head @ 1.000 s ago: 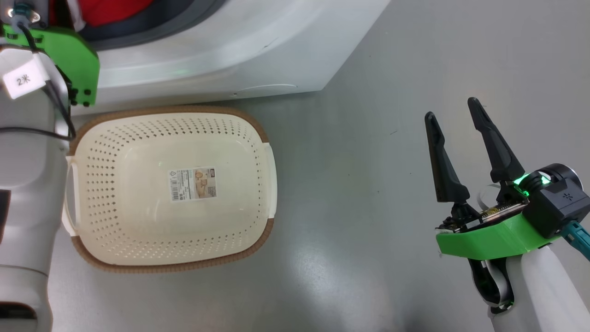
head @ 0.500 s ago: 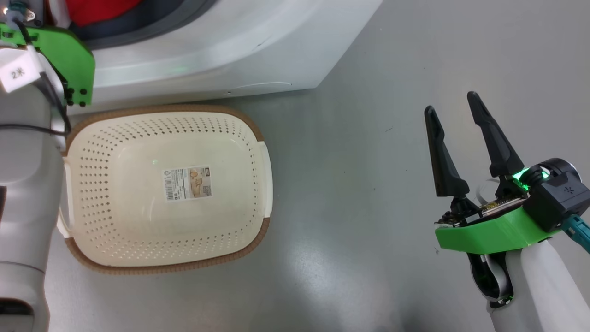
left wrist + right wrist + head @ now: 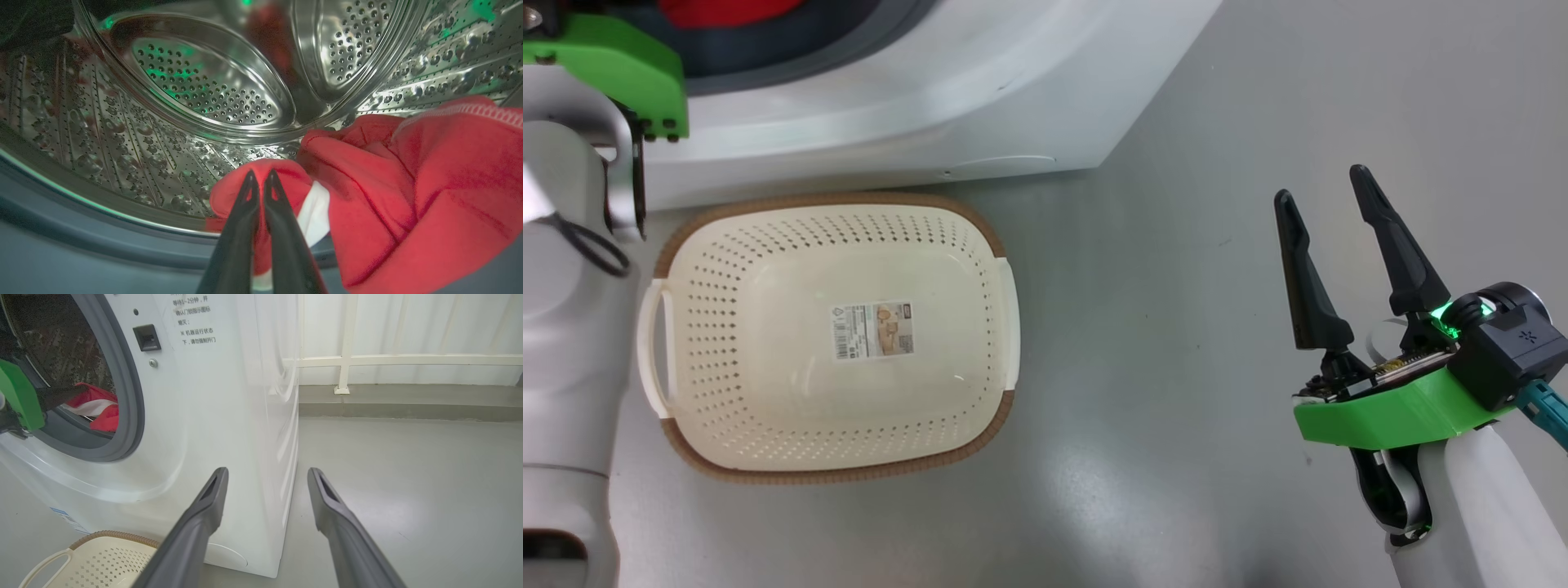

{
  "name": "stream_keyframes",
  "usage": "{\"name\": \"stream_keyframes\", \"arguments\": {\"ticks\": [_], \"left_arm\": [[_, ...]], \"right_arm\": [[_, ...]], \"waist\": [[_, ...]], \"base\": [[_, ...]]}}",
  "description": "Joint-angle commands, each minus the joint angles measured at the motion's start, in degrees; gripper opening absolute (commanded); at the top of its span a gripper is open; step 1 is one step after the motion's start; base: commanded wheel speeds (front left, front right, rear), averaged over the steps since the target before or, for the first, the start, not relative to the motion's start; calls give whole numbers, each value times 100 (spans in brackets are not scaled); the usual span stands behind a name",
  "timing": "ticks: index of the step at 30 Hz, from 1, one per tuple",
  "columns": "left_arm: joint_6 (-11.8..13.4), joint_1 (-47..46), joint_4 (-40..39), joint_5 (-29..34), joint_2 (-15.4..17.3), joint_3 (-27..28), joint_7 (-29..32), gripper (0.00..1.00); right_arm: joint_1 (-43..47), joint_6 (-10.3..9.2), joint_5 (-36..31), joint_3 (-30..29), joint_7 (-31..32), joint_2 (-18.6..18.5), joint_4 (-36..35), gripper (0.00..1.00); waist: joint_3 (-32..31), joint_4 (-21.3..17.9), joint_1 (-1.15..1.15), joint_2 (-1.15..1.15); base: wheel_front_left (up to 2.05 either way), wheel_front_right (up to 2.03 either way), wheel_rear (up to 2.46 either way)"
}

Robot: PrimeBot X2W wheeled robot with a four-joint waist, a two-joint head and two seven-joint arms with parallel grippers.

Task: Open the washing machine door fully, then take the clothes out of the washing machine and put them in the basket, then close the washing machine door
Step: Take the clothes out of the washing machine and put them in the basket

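Inside the washing machine's steel drum [image 3: 204, 90], the left gripper [image 3: 261, 173] is pinched down to a sliver on a fold of the red clothes [image 3: 408, 196]. A strip of red shows between its two dark fingers [image 3: 237, 245], and white trim [image 3: 314, 212] sits just right of them. Most of the garments are heaped to the right of the fingers and spill over the grey-blue seal [image 3: 81, 245] that crosses below the tips. The perforated drum wall curves away ahead and to the left.

The right gripper [image 3: 1321, 184] hangs over the bare grey floor [image 3: 1176, 327], its jaws spread wide with nothing between them. The white washing machine [image 3: 931, 98] stands ahead of it and to its left. The cream basket [image 3: 849, 198] sits well apart on that same side, close against the machine's front, with a paper label [image 3: 872, 330] on its bottom. From the right wrist, the left arm's green bracket [image 3: 16, 396] shows at the drum's mouth beside the red fabric.
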Motion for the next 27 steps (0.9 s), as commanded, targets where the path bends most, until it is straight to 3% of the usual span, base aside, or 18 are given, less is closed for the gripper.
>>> {"name": "stream_keyframes", "arguments": {"ticks": [1,9,20,27], "left_arm": [[-14,110,-268,-141,194,191,-174,0],[-34,663,-1030,-362,74,306,-332,0],[141,2251,-3036,-443,24,408,-340,0],[262,3099,-3894,-465,49,387,-273,0]], "right_arm": [[32,36,-41,97,-36,8,-130,100],[116,36,-110,90,-36,8,-112,100],[277,36,-133,126,-36,8,-46,100],[379,36,-137,133,-36,8,-8,100]], "waist": [[-87,58,0,0],[-301,189,0,0],[-863,320,0,0],[-1165,374,0,0]], "base": [[0,0,0],[0,0,0],[0,0,0],[0,0,0]]}}
